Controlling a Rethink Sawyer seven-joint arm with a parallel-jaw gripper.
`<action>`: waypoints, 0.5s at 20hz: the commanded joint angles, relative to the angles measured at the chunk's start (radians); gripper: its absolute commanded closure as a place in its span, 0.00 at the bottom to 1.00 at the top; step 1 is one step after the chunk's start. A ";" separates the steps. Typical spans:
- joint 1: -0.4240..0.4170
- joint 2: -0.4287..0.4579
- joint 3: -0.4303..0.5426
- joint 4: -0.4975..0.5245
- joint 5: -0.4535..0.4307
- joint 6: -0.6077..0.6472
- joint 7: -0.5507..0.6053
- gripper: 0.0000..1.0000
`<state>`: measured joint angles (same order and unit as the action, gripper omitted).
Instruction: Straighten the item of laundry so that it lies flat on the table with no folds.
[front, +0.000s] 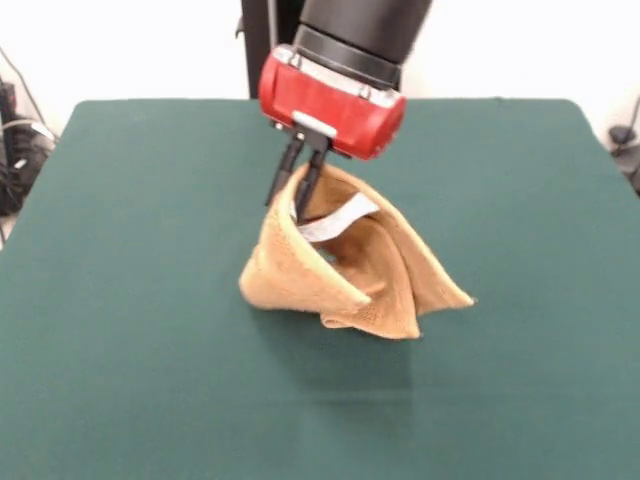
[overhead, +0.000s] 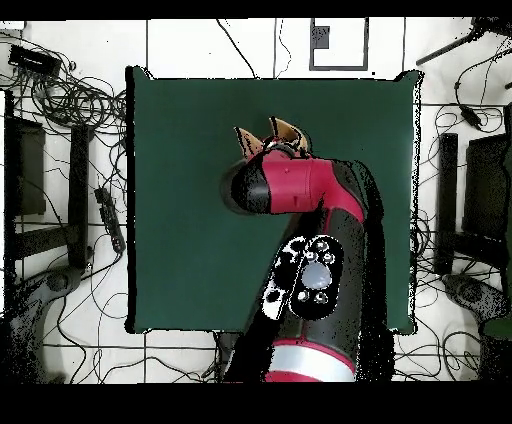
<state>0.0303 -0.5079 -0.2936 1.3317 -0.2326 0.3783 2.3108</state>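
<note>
The orange-tan towel (front: 345, 275) hangs folded from my gripper above the middle of the dark green table (front: 120, 250). Its top edge is lifted and its lower corners hang free above the table. A white label (front: 337, 217) shows inside the fold. My gripper (front: 296, 190), below the red wrist, is shut on the towel's raised top edge. In the overhead view the arm covers most of the towel (overhead: 277, 133), and only a bit shows beyond the red wrist. The gripper itself is hidden there.
The black pedestal (front: 258, 45) stands at the table's far side. Cables and black equipment (overhead: 60, 110) lie on the floor around the table. A black stand (overhead: 447, 200) is on the other side.
</note>
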 joint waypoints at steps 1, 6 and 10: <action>0.021 -0.041 0.158 0.233 -0.129 -0.220 -0.023 1.00; 0.050 -0.001 0.108 0.276 -0.132 -0.356 0.117 1.00; 0.104 0.055 0.030 0.273 -0.098 -0.465 0.178 1.00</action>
<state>0.0539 -0.5357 -0.3035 1.4547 -0.3410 0.0829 2.3108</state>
